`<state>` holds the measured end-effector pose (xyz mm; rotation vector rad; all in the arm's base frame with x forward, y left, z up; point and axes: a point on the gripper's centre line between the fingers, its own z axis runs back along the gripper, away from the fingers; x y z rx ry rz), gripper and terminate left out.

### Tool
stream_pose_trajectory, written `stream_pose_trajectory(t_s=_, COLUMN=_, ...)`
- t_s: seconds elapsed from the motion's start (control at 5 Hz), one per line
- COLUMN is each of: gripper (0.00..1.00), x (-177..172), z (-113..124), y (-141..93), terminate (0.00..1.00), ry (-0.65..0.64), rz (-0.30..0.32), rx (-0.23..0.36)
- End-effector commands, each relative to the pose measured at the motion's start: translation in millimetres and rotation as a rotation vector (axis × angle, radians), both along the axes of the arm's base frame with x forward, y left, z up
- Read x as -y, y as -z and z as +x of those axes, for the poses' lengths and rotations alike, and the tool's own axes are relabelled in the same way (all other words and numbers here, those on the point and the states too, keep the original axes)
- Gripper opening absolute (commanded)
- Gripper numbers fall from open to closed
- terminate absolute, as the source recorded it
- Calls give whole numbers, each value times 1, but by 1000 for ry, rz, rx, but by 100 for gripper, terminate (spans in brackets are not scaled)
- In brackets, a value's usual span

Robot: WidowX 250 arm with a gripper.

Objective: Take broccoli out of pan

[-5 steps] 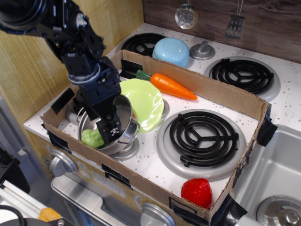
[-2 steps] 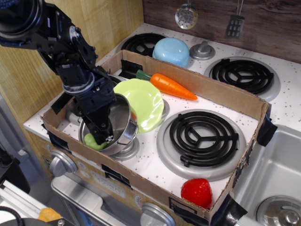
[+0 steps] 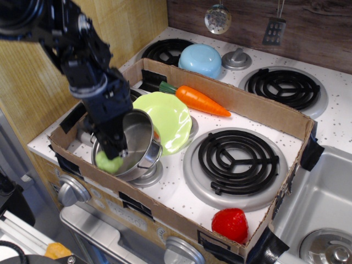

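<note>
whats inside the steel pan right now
The broccoli sits at the pan's front-left, with the gripper reaching down onto it. The arm hides part of the pan's floor.

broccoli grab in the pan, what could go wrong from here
The broccoli sits low against the pan's near wall with the gripper right over it, so the fingers may catch the rim and tip or drag the pan. The lumpy floret could slip free on lifting. The green plate touches the pan and may get shoved.

green plate (image 3: pixel 165 118) | carrot (image 3: pixel 201 100) beside it | blue bowl (image 3: pixel 200 59) behind | red strawberry (image 3: pixel 230 224) front corner
</note>
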<state>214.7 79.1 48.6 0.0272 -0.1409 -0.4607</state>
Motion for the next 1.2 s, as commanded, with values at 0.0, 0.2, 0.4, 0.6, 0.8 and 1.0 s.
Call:
stream_pose_trajectory(t_s=0.0, gripper=0, x=12, z=20, y=-63, terminate=0, ry=24, rz=108, rx=-12)
stream_pose_trajectory(t_s=0.2, gripper=0, x=51, z=25, y=-68, terminate=0, ry=-2, rz=61, rx=-2)
stream_pose_trajectory(t_s=0.4, gripper=0, x=87, z=44, y=-61, terminate=0, ry=-27, rz=3, rx=14)
stream_pose_trajectory(t_s=0.6, gripper=0, x=109, z=69, y=-59, terminate=0, ry=-1, rz=-72, rx=65)
stream_pose_trajectory(t_s=0.8, gripper=0, x=123, z=84, y=-50, terminate=0, ry=6, rz=-121, rx=104)
stream_pose_trajectory(t_s=1.0, gripper=0, x=133, z=90, y=-40, terminate=0, ry=11, rz=-153, rx=122)
